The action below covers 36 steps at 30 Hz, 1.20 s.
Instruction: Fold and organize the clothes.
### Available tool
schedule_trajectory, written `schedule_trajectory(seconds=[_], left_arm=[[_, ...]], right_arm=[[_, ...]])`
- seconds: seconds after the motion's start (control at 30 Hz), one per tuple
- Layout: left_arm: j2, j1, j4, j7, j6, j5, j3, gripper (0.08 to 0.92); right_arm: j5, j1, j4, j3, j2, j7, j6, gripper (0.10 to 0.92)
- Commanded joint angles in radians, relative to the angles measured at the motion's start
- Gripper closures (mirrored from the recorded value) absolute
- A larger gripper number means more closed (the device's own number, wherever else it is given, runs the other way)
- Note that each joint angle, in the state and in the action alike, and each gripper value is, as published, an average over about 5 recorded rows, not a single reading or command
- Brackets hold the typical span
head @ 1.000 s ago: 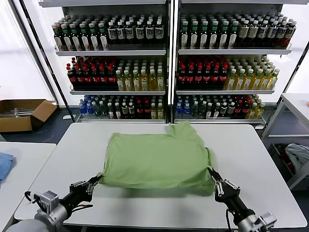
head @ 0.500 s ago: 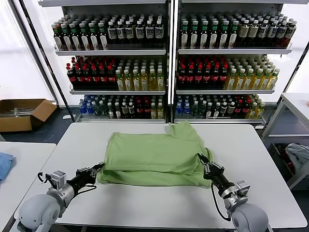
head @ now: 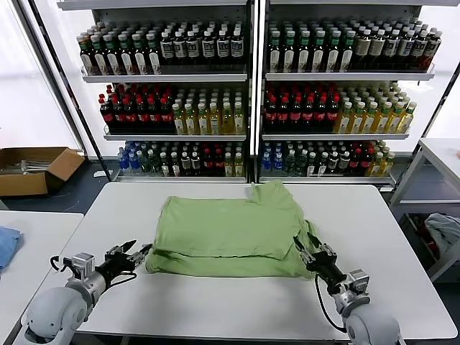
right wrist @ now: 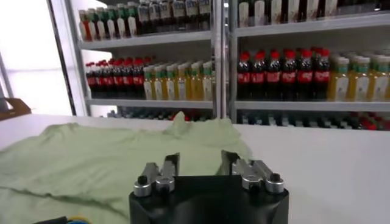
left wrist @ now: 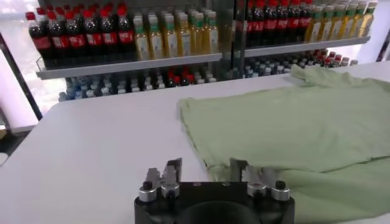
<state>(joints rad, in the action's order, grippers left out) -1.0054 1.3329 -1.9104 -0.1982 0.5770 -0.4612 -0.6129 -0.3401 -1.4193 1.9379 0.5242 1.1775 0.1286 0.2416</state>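
Observation:
A plain light green shirt lies folded on the white table, its far half doubled over toward me onto the near half. My left gripper is open and empty just off the shirt's near left corner. My right gripper is open and empty at the near right corner. In the left wrist view the shirt spreads past the open left gripper. In the right wrist view the shirt lies beyond the open right gripper.
Shelves of bottles stand behind the table. A cardboard box sits on the floor at the left. A second table with a blue cloth stands at the left. Another table is at the right.
Both grippers carried the shirt's far edge toward me and laid it over the shirt. They have let go, opened, and drawn back a little toward me.

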Motion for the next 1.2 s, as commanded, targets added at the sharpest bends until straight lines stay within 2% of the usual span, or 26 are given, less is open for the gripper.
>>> schedule_trajectory(seconds=[0.03,0.13,0.2,0.3,0.4,0.73,0.97,1.07,1.2], left_arm=[[-0.074,0.073,-0.020,0.022,0.000,0.038,0.014,0.343],[-0.087,0.063,-0.005,0.013,0.000,0.035,0.024,0.258],[-0.092,0.058,0.004,0.006,0.000,0.033,0.027,0.210],[-0.097,0.055,0.016,0.001,0.000,0.031,0.032,0.182],[-0.104,0.060,0.021,-0.005,0.000,0.025,0.035,0.205],[-0.130,0.067,0.024,-0.009,-0.001,0.012,0.032,0.478],[-0.138,0.083,0.006,-0.009,-0.001,0.007,0.023,0.704],[-0.132,0.105,-0.010,-0.011,-0.001,0.005,0.013,0.790],[-0.127,0.175,-0.052,-0.012,-0.001,0.002,-0.018,0.888]], right_arm=[[0.082,-0.153,0.089,0.045,0.016,-0.028,0.039,0.317],[0.087,-0.155,0.090,0.037,0.022,-0.034,0.048,0.242],[0.088,-0.150,0.080,0.032,0.025,-0.039,0.054,0.224],[0.083,-0.139,0.051,0.026,0.028,-0.038,0.043,0.265],[0.071,-0.129,0.025,0.022,0.033,-0.035,0.035,0.348],[0.042,-0.113,-0.021,0.020,0.050,-0.038,0.034,0.643],[0.020,-0.129,-0.003,0.026,0.058,-0.039,0.025,0.850],[0.013,-0.151,0.030,0.027,0.060,-0.047,0.026,0.896],[0.012,-0.216,0.110,0.029,0.070,-0.050,0.029,0.905]])
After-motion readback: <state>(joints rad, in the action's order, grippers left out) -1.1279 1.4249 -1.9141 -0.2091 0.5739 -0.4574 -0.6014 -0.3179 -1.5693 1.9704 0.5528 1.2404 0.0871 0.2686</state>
